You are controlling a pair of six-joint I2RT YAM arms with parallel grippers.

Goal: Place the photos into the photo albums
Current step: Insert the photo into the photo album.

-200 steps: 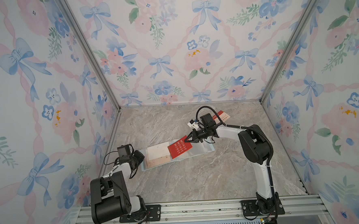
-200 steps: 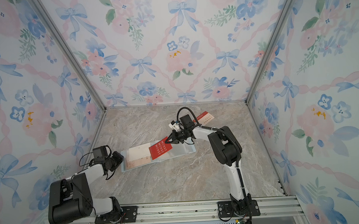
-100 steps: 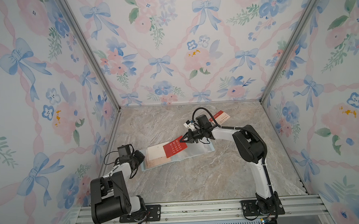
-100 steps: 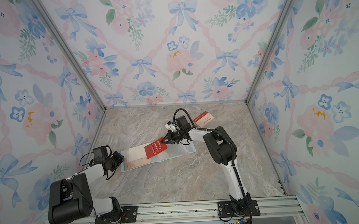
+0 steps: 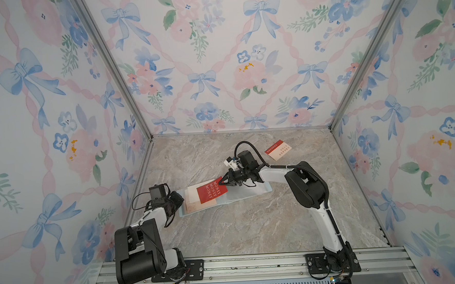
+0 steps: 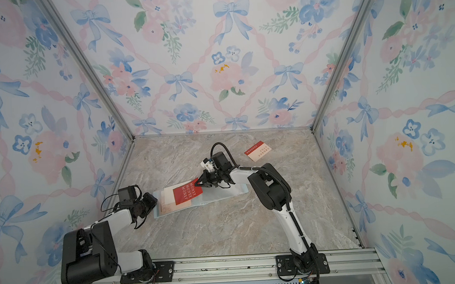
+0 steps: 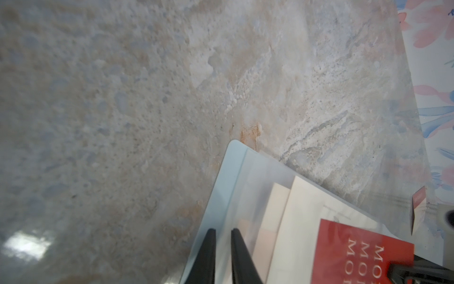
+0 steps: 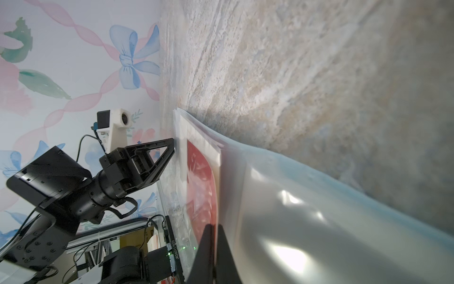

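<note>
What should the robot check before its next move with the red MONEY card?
1. Right gripper shut on the red MONEY card: ok.
2. Left gripper at the album's end, fingers slightly apart: ok, it looks so.
3. Card lies over the pale blue photo album, not over bare table: ok.
4. Card slid fully into the sleeve: cannot tell.
5. The two arms are apart, at opposite ends of the card: ok.
6. Every card in the album: not ok. At least one loose card lies on the table beyond it.
</note>
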